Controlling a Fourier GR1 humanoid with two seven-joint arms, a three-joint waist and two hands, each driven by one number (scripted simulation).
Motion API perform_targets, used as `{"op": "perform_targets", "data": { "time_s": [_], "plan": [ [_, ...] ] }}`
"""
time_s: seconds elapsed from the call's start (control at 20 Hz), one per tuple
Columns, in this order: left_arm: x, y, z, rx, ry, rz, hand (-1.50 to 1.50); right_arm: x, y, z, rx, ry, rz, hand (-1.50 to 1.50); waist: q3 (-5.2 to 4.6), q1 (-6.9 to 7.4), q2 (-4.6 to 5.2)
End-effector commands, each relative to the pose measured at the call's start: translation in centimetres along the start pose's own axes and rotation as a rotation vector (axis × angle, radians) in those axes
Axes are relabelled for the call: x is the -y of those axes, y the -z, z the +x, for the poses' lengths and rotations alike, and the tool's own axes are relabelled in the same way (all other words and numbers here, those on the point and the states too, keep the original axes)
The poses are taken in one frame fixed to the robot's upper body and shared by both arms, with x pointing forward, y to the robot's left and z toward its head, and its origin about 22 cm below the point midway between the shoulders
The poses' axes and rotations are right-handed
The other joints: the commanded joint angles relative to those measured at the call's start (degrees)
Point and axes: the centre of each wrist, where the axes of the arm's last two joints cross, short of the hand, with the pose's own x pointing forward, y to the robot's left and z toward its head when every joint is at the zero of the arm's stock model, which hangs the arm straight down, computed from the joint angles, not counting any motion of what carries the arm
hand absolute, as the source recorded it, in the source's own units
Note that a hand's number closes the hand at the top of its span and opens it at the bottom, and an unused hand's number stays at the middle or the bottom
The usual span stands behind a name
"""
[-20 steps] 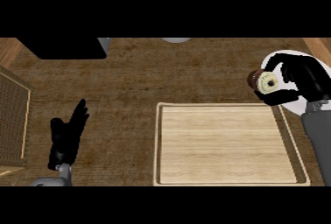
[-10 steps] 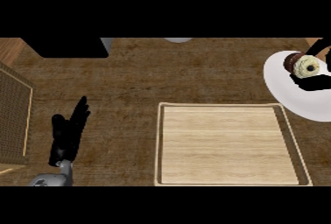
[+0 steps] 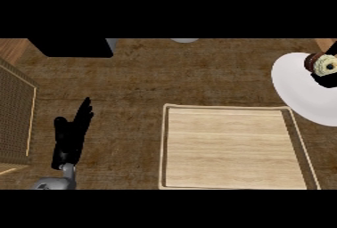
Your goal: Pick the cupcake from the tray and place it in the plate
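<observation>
Now the cupcake sits over the plate, the right hand curled round it.

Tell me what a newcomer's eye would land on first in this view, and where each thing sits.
The white plate at the right edge stands out most against the dark counter, with the cupcake over its upper part, partly wrapped by the black right hand. Next comes the pale wooden tray, lower centre-right, with nothing on it. At lower left the left hand rests open, fingers pointing up.
</observation>
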Motion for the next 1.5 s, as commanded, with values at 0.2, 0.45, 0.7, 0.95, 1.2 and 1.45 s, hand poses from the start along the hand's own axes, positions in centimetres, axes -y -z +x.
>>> {"op": "perform_targets", "data": {
  "time_s": [0.2,0.45,0.7,0.95,1.2,1.45],
  "plan": [
    [0.5,0.6,0.4,0.012,0.008,-0.014,0.00,-1.4,-0.2,-4.0,-0.098,-0.043,0.183,1.50,0.09,1.18,0.56],
    [2.1,-0.1,-0.1,0.025,0.003,-0.038,0.00,-0.9,-0.4,-5.3,-0.139,-0.006,0.380,1.50,0.15,2.02,0.94],
    [1.3,0.8,1.6,0.023,0.011,-0.018,0.00,-0.6,-1.3,-7.0,-0.161,-0.047,0.462,-1.50,0.24,2.25,1.05],
    [1.8,0.6,1.2,0.026,0.023,-0.027,0.00,0.5,-2.4,-8.9,0.018,0.140,0.424,-1.50,0.32,1.38,0.92],
    [0.9,0.6,0.6,0.011,-0.007,-0.017,0.00,1.8,-1.0,-7.8,0.107,0.565,0.210,-1.50,0.36,0.44,0.50],
    [0.2,0.3,0.2,0.007,0.000,-0.014,0.00,4.1,-2.2,-10.2,0.057,0.779,0.168,-1.50,0.30,1.23,0.77]
  ]
}}
